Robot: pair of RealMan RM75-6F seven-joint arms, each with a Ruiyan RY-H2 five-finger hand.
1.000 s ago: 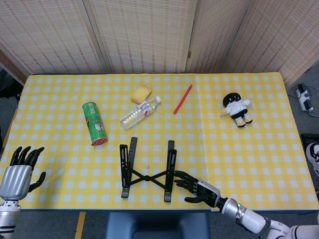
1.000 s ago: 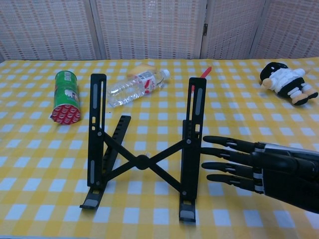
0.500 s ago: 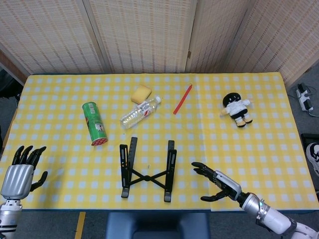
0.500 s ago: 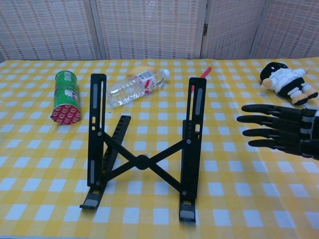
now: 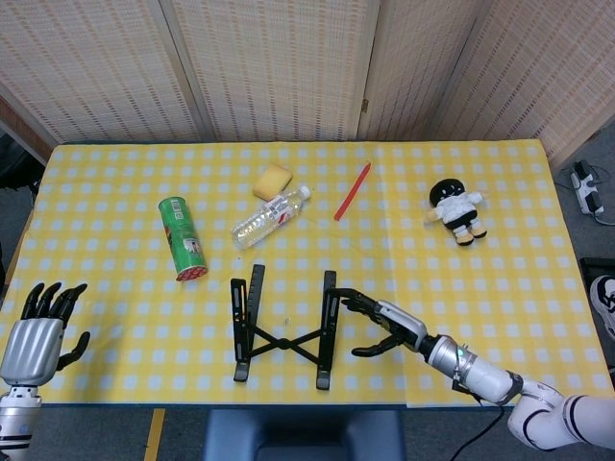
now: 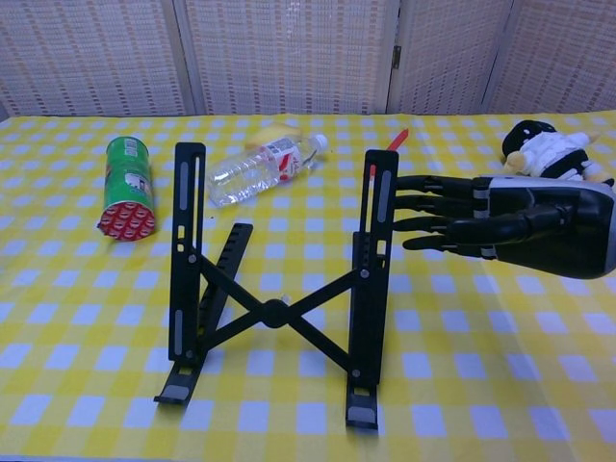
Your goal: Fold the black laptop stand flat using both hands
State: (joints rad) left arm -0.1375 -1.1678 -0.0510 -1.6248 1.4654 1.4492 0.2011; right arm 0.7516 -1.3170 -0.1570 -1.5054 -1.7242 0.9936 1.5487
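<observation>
Black laptop stand (image 6: 279, 289), unfolded, just left of the right hand (image 6: 500, 223) — fingers spread, holding nothing, tips at its right rail. Left hand (image 5: 36, 331) open, well apart. Likely light, rigid, stiff-hinged — best gripped by both upright rails.

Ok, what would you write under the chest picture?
Right robot hand reaches its fingertips to the open black laptop stand on the yellow checked table.

Woven beige screen panels (image 5: 279, 67) stand behind the table (image 5: 538, 288), which wears a yellow-and-white checked cloth. Grey floor (image 5: 591, 154) at the sides; a white power strip (image 5: 588, 188) lies there.
</observation>
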